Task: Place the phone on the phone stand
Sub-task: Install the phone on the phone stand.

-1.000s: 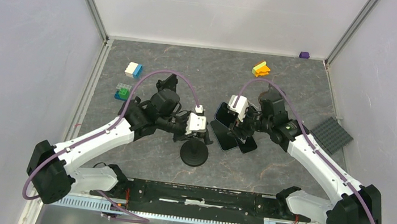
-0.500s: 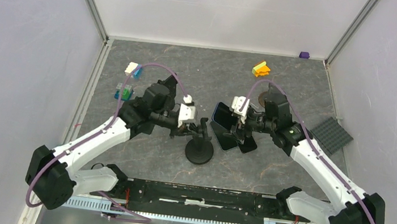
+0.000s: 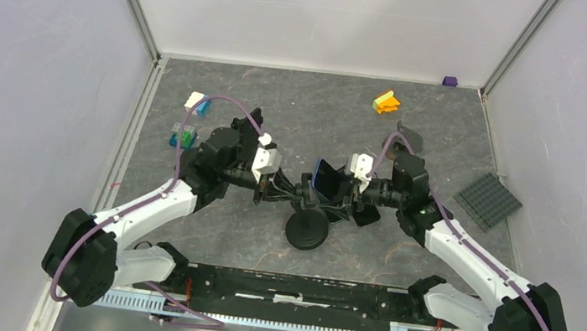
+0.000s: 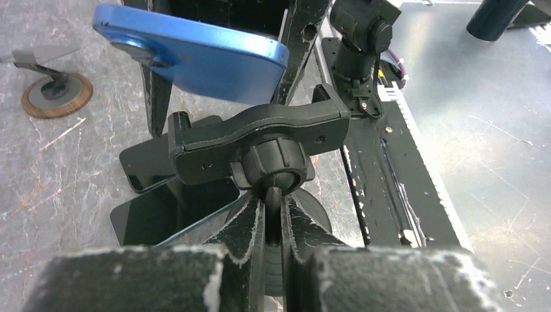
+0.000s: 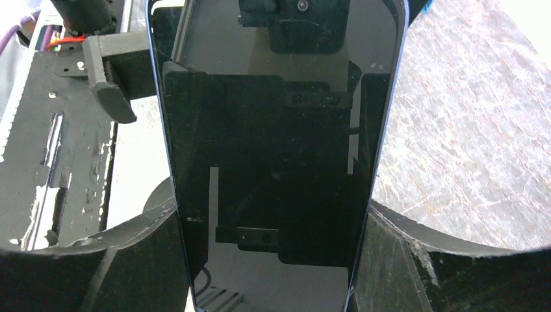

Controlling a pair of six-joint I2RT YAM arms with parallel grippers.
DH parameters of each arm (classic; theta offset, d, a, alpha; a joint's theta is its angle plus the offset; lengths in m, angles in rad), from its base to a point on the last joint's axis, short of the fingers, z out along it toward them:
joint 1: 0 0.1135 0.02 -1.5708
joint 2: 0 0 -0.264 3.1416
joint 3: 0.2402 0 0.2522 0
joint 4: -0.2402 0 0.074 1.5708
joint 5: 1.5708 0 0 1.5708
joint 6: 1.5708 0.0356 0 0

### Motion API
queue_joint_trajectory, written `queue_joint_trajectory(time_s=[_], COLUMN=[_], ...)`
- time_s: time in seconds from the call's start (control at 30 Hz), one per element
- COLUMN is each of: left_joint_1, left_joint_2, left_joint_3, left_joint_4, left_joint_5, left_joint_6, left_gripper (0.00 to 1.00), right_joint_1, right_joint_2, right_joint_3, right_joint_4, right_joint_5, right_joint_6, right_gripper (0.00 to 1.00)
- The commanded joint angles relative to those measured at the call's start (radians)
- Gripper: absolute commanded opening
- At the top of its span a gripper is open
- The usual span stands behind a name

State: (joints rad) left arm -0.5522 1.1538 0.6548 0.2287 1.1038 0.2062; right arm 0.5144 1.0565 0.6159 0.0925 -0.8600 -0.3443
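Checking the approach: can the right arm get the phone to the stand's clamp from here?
Probably yes. The left gripper pinches the phone stand below its clamp, leaving the clamp uncovered; the phone in the right gripper hangs just beyond it, nothing between.

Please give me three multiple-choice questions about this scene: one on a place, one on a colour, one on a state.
1. The left gripper is: A. wide open; B. shut on the stem of the phone stand; C. shut on nothing.
2. The phone is: A. clamped in the stand; B. in the left gripper; C. in the right gripper, near the stand's cradle.
3. The phone's back is: A. blue; B. red; C. white.
Answers: B, its fingers pinch the stem; C, the right fingers flank it; A, the left wrist view shows blue.
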Motion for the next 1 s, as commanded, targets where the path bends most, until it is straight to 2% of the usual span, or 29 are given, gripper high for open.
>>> queue_joint_trajectory(time_s=[0.0,0.17,0.4,0.53,0.8,0.97], left_joint_1=[-0.002,-0.002,-0.009,-0.011,-0.014,-0.024], left_joint_2=[-0.006,0.024,0.071,0.071,0.066,0.070], left_joint_3=[-0.027,-0.073,-0.096,-0.112,-0.139,-0.139], left_joint_4=[0.290,0.479,0.630,0.650,0.632,0.604], left_joint_5=[0.068,0.056,0.042,-0.006,-0.113,-0.206], left_joint_6=[-0.138,-0.273,-0.383,-0.393,-0.356,-0.342], left_gripper=[0.02,0.02,0.02,0.02,0.02,0.02], right_joint_1=[0.022,0.059,0.082,0.088,0.096,0.121], right_joint_2=[0.012,0.047,0.087,0.090,0.109,0.117], right_joint_3=[-0.033,-0.048,-0.072,-0.089,-0.127,-0.136], right_joint_4=[0.315,0.420,0.561,0.610,0.796,0.834], right_joint_5=[-0.047,-0.046,-0.067,-0.076,-0.122,-0.112], right_joint_6=[0.140,0.207,0.306,0.343,0.523,0.546], right_gripper=[0.00,0.00,0.00,0.00,0.00,0.00])
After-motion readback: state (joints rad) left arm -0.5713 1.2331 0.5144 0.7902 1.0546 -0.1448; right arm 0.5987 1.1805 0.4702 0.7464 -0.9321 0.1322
